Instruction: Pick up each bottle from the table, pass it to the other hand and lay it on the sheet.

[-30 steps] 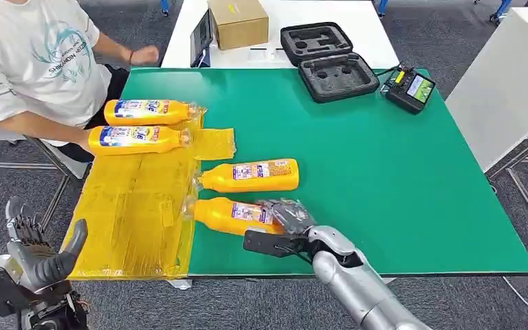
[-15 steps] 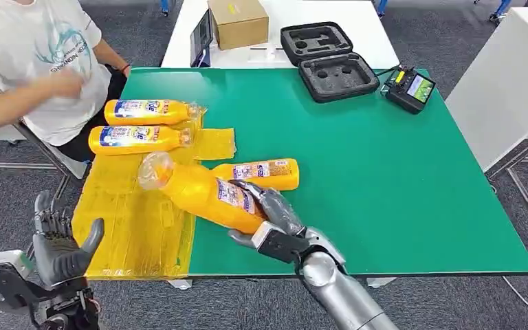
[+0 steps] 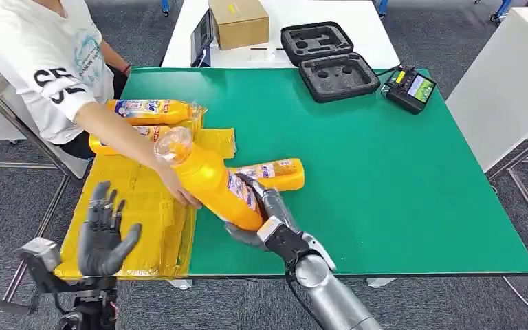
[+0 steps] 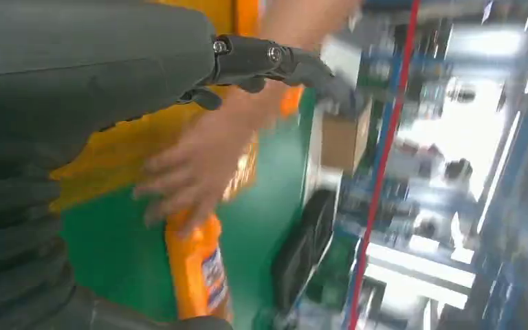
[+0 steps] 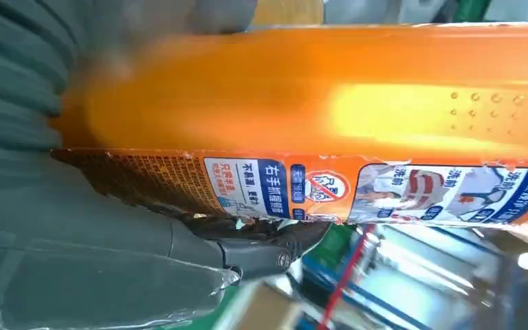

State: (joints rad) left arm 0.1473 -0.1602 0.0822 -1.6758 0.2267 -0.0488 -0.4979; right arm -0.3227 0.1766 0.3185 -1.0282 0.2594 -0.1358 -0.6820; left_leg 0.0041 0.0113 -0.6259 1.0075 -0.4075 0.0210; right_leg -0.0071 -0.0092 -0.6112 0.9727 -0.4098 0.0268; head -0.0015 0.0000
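Tabletop (image 3: 399,192) — green, flat, rectangular; carries all items listed below. Risk, as a judgement: a bottle dropped in the handover could roll on this smooth surface toward the near edge.

Sheet (image 3: 134,227) — yellow crinkled plastic, spread over the tabletop's left end. Two orange plastic bottles with blue-and-white labels (image 3: 148,110) lie on its far part; a third bottle of the same kind (image 3: 275,173) lies on the bare green just beside the sheet.

Person's arm (image 3: 127,141) — reaches across the sheet, the person's hand (image 3: 179,192) under the lifted bottle, at the cap end of the third bottle. Risk: the arm lies between the two robot hands, so a collision or a blocked handover is likely.

Lifted orange bottle (image 3: 213,182) — tilted, clear cap end up and toward the sheet, base low.

Right hand (image 3: 265,216) — fingers (image 5: 261,256) clamped around the bottle's lower end. Risk: so low a hold may let the bottle pivot or slip.

Left hand (image 3: 103,234) — raised over the sheet's near edge, fingers (image 3: 103,210) spread apart, holding nothing.
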